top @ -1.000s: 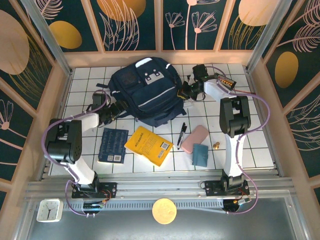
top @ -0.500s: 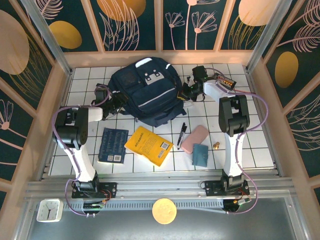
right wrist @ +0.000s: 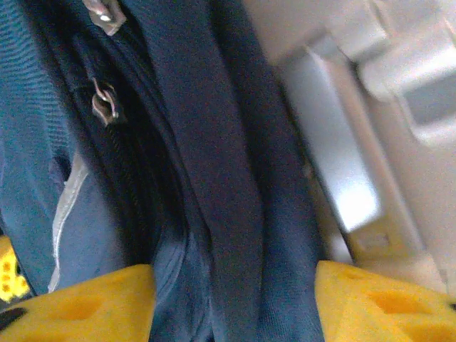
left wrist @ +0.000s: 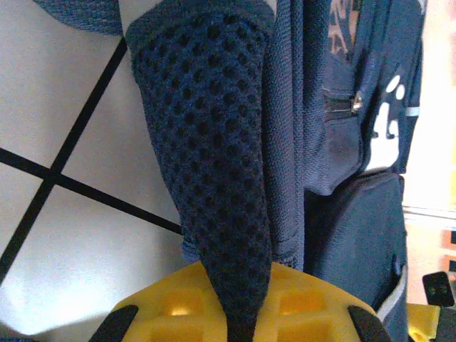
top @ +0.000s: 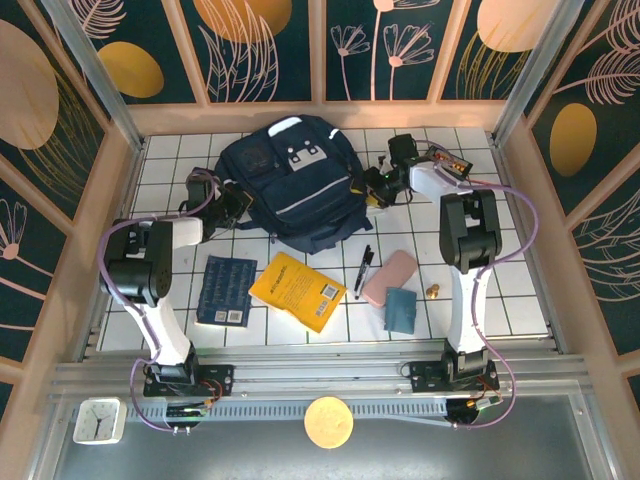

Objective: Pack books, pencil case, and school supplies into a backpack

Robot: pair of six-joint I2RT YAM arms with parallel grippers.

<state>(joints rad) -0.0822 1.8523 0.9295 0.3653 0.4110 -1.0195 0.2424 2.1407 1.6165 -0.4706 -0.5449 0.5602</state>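
Note:
The navy backpack point(top: 290, 185) lies at the back middle of the tiled table. At its left side my left gripper point(top: 232, 205) is shut on the backpack's dark mesh strap point(left wrist: 214, 157), which runs between the yellow jaws point(left wrist: 239, 313). My right gripper point(top: 372, 185) is at the pack's right side, open, with its yellow fingers point(right wrist: 78, 299) wide apart and backpack fabric point(right wrist: 235, 214) lying loose between them. In front lie the navy book point(top: 226, 290), the yellow book point(top: 298, 290), the black pen point(top: 363, 270), the pink pencil case point(top: 390, 277) and the teal item point(top: 401, 309).
A small brass-coloured object point(top: 433, 291) sits right of the pencil case. Wooden walls point(top: 320, 115) close in the table at the back and sides. A white clock point(top: 97, 420) and a yellow disc point(top: 328, 421) rest on the near rail.
My left gripper stayed at the backpack's left side and shut on the mesh strap. My right gripper, shut before, has opened on the pack's right side.

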